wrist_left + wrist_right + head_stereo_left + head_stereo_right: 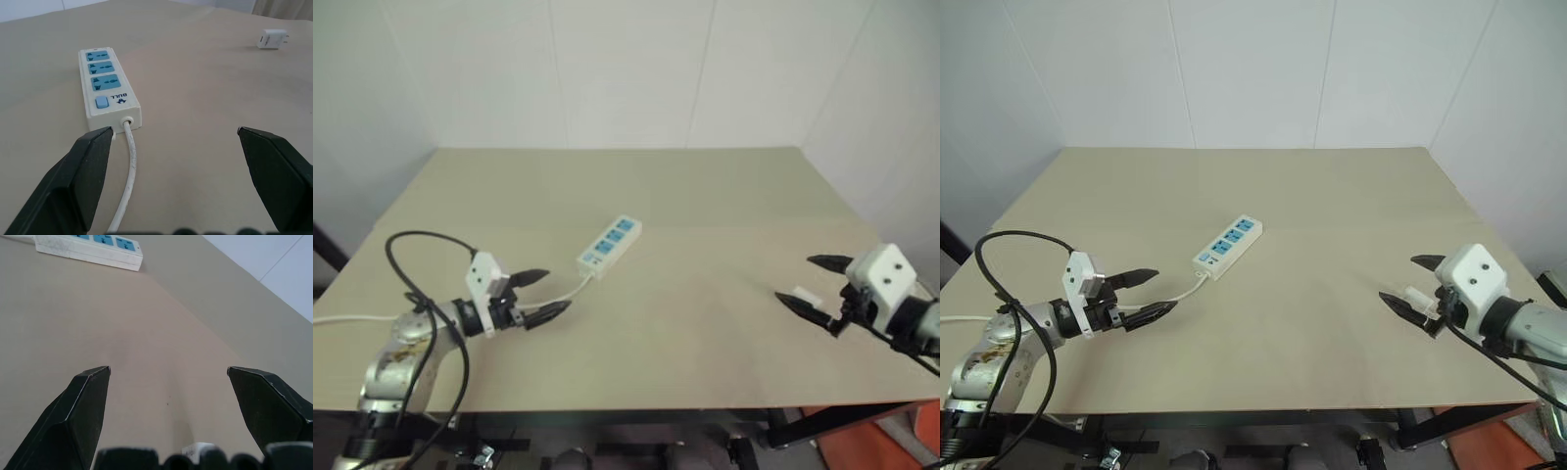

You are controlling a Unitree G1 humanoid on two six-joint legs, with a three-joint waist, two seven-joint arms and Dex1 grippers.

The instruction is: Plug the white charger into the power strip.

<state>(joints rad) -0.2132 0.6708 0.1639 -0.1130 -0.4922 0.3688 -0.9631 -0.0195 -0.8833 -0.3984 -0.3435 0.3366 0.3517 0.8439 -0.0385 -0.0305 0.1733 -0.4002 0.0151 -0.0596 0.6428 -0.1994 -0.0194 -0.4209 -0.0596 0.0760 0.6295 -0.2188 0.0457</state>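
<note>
The power strip (610, 245), a long white bar with three blue socket faces, lies at an angle on the tan table, left of its middle. Its thin white cord (129, 166) runs back toward my left gripper (558, 291), which hovers open just short of the strip's cord end. The white charger (806, 296), a small white block, lies on the table at the right. My right gripper (793, 277) stands open over it, with the charger low between the spread fingers near their base (198, 449). Neither gripper holds anything.
The table (705, 196) meets white walls at the back and on the right. A black cable (421, 245) loops over the left arm near the table's left edge. Bare table lies between the strip and the charger. An orange object (891, 441) sits below the front right corner.
</note>
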